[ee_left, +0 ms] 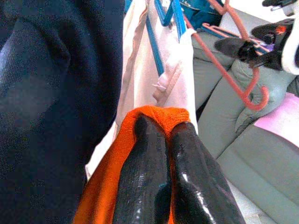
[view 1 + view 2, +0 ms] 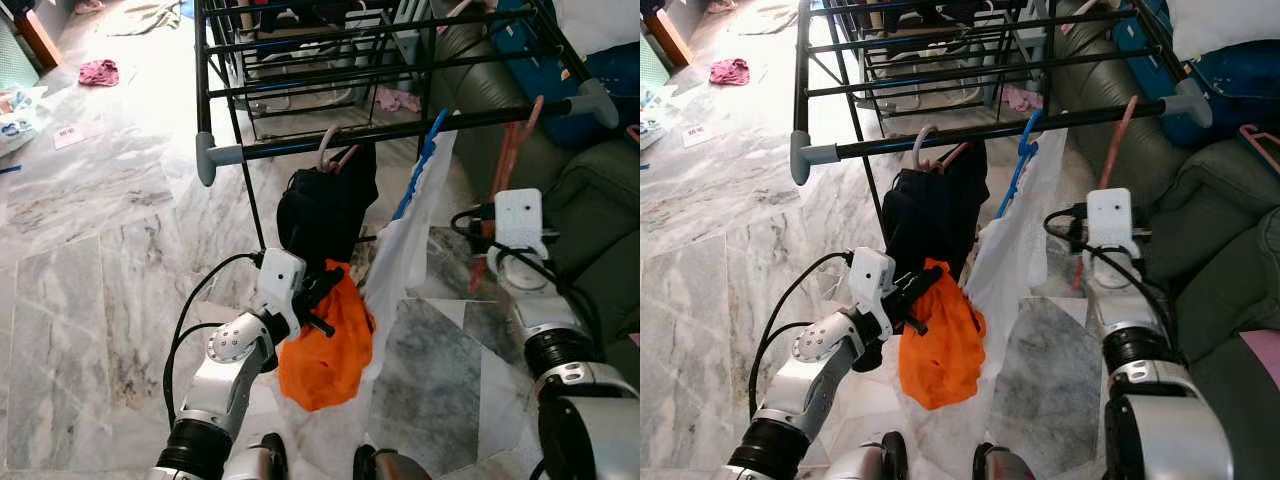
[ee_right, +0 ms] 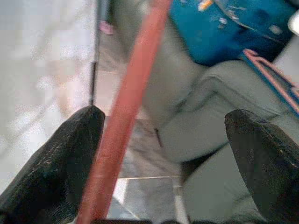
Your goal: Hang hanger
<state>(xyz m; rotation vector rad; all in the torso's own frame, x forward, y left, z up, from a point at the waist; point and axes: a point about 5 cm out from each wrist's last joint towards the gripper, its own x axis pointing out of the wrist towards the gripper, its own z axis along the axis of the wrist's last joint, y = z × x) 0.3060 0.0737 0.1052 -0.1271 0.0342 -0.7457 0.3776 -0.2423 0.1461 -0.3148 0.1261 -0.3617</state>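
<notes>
Right hand [image 3: 163, 154] sits just below the near rail of the drying rack [image 2: 400, 128], toward its right end, with its two black fingers [image 3: 56, 163] spread wide. The red hanger [image 3: 124, 116] runs up between them, lying against one finger and well apart from the other, so the hand is not pinching it. In the left eye view the red hanger [image 2: 508, 160] rises from the hand and its top reaches the rail close to the grey end cap [image 2: 594, 100]; whether its hook is over the rail cannot be told.

Left hand [image 1: 163, 135] is lower and nearer the middle of the rail, its fingers pressed together on a fold of the orange cloth [image 2: 325, 345], which hangs down from that pinch. Just behind the orange cloth hangs a black garment [image 2: 325, 205] on a pale hanger hooked over the rail, and beside it a white garment [image 2: 405, 250] on a blue hanger [image 2: 425, 150], also hooked on the rail. The white garment hangs between the left hand and the right hand.

Beyond the right hand is a grey sofa [image 2: 590, 200] with a blue bag [image 2: 1230, 80] on it. The rack stands on a marble floor [image 2: 90, 260], where a pink cloth [image 2: 98, 72] lies at the far left.
</notes>
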